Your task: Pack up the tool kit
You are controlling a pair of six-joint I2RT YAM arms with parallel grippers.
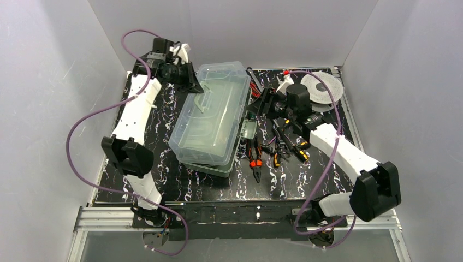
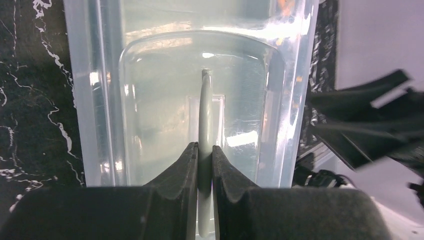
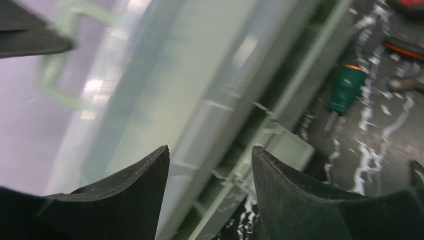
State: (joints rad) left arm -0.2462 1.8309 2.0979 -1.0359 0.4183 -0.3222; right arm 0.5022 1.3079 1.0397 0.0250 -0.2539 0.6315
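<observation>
Since the lid must be lifted before anything is packed, the grip on the handle is what counts. The kit (image 1: 210,123) is set mid-desk (image 1: 164,188), its long axis running away from the arm bases and slanted a little rightward at the far end. Its lid (image 1: 221,90) is clear, glossy plastic with rounded corners over a pale green base; whether it is ajar cannot be told. The thin green handle (image 2: 204,112), arched along that axis atop the lid, is pinched edge-on by the left hand (image 2: 202,152), clenched on it toward the kit's far end. The right hand (image 3: 210,152) is held released just beside the kit's right long wall, where a green latch (image 3: 280,145) is seen. Pliers (image 1: 255,155) with orange-black grips are strewn among other tools right of the kit. A white spool (image 1: 323,88) lies beyond them, well apart from the kit.
</observation>
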